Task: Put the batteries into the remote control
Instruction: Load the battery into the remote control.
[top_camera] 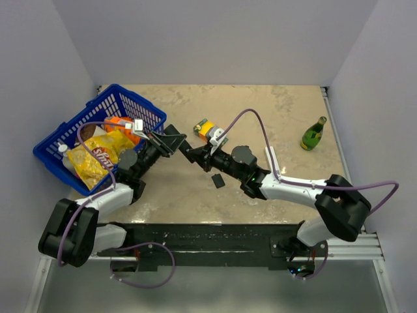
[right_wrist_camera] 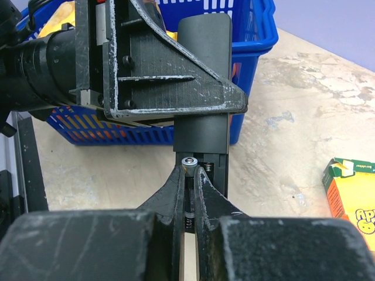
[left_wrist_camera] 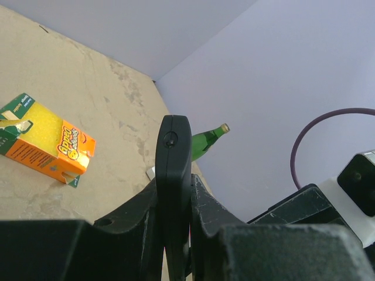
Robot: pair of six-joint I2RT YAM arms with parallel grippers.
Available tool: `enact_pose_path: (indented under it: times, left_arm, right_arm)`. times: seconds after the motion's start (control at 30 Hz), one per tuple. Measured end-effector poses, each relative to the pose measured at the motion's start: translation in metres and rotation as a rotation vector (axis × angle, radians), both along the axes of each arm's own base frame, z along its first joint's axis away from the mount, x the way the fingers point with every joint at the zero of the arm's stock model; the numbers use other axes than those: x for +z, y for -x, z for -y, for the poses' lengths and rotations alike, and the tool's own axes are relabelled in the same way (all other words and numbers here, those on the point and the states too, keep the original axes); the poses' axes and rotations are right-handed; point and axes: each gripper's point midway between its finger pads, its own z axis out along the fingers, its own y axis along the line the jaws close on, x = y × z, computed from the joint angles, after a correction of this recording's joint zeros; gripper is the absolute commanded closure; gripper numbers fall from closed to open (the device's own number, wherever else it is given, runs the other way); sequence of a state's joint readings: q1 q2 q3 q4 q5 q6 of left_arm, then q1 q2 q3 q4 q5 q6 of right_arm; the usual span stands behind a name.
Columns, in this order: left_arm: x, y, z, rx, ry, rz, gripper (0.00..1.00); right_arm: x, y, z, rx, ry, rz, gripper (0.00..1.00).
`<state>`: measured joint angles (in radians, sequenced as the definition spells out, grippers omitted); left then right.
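Two claws [top_camera: 174,141] [top_camera: 191,155] nose-to-nose at remote control [left_wrist_camera: 174,170]

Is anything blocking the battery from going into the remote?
Nothing I can see. The right gripper pinches a battery right at the remote control's open slot, and the cover lies off on the table.
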<state>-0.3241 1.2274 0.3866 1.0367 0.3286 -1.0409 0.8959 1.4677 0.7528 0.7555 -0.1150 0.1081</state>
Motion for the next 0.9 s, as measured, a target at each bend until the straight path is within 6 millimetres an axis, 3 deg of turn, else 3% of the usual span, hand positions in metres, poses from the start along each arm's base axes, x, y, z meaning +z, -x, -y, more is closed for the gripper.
enact_pose_path:
  times: [0.57,0.9]
  left_arm:
    - [-0.021,-0.011,0.000,0.018,0.044,-0.084,1.00]
    - [-0.018,-0.011,0.002,0.017,0.056,-0.074,1.00]
  right_arm:
    - [-0.018,-0.009,0.000,-0.038,0.064,-0.040,0.94]
    - [-0.017,-0.012,0.000,-0.053,0.072,-0.046,0.90]
